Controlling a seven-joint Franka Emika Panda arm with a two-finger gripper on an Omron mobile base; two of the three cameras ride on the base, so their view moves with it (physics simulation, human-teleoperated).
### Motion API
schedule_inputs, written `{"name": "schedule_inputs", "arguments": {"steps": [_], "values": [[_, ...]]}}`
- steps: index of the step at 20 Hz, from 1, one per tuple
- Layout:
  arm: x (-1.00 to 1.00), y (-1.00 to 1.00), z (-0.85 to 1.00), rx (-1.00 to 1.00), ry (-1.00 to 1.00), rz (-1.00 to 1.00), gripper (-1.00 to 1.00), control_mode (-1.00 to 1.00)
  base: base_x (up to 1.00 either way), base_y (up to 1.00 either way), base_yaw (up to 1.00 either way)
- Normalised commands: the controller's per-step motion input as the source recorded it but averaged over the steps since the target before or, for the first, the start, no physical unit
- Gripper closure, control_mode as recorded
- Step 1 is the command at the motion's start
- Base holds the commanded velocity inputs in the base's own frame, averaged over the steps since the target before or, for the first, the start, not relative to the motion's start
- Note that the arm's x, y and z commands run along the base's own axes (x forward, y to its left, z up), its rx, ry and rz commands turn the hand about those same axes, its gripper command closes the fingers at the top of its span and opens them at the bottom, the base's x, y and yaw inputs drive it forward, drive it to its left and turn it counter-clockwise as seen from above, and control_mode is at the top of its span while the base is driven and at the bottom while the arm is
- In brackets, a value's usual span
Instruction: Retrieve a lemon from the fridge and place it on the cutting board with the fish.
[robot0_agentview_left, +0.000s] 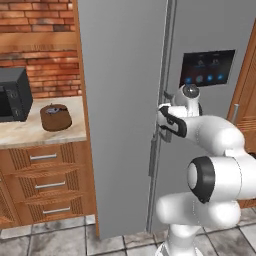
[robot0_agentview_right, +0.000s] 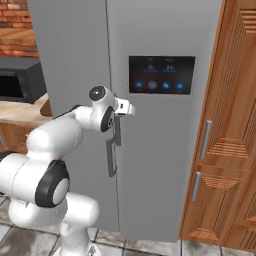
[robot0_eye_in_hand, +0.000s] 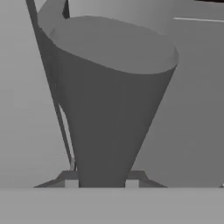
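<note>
We see hand (robot0_eye_in_hand: 101, 181) clamped on long grey bar handle (robot0_eye_in_hand: 109, 109) of tall grey two-door fridge (robot0_agentview_left: 125, 100), frame centre; right door slightly ajar, left door shut.

The fridge (robot0_agentview_left: 125, 100) is plain grey, with a black panel (robot0_agentview_right: 161, 74) showing blue icons. Red brick wall (robot0_agentview_left: 47, 75) sits behind a black microwave (robot0_agentview_left: 14, 95), a dark brown cutting board (robot0_agentview_left: 55, 118), a beige mottled counter (robot0_agentview_left: 30, 131) and orange-brown wooden cabinets (robot0_agentview_right: 225, 150).
</note>
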Motion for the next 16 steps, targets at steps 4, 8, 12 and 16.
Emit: {"name": "schedule_inputs", "arguments": {"steps": [4,8,12,16], "values": [[-1.00,-0.92,0.00,0.08,0.00,0.00,1.00,-1.00,0.00,0.00,0.00],[-1.00,-1.00,0.00,0.13,0.00,0.00,1.00,-1.00,0.00,0.00,0.00],[-1.00,-1.00,0.00,0.10,0.00,0.00,1.00,-1.00,0.00,0.00,0.00],[-0.85,-1.00,0.04,0.08,0.01,0.00,1.00,-1.00,0.00,0.00,0.00]]}}
